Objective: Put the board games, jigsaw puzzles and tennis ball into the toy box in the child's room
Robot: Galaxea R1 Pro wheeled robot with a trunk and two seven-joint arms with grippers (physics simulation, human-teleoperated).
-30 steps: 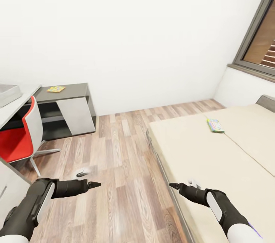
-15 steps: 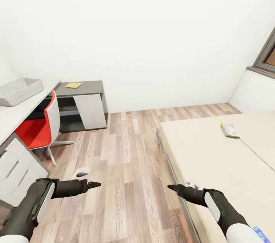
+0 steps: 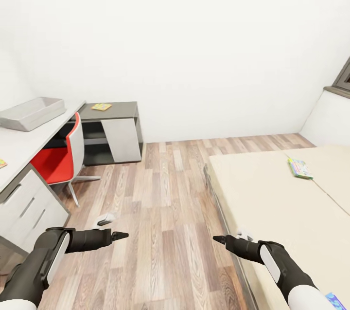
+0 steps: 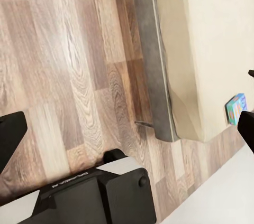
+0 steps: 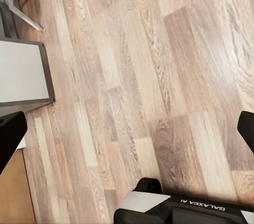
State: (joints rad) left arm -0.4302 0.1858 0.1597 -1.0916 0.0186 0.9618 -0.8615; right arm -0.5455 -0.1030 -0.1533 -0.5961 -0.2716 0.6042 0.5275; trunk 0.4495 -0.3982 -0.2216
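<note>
Both sets of fingers hang over bare wood-plank floor, pointing inward at each other with a wide stretch of boards between them. The left gripper narrows to a dark tip in the head view; in its own wrist view the fingers sit at opposite edges, spread wide with nothing between. The right gripper looks much the same, its fingers likewise far apart and empty. Both forearms reach forward low, roughly level, elbows cut off at the lower edge.

A board game lies flat on the bed, well beyond the right gripper toward the far side; its cover is too small to read. Another colourful corner pokes in near the right elbow, mostly cut off.

To the left, the toy box sits on the bench, well apart from the left gripper. A sliver of something colourful shows at the bench's cut-off edge. A red chair stands tucked in, and a small flat colourful item lies on the low grey unit beyond.
</note>
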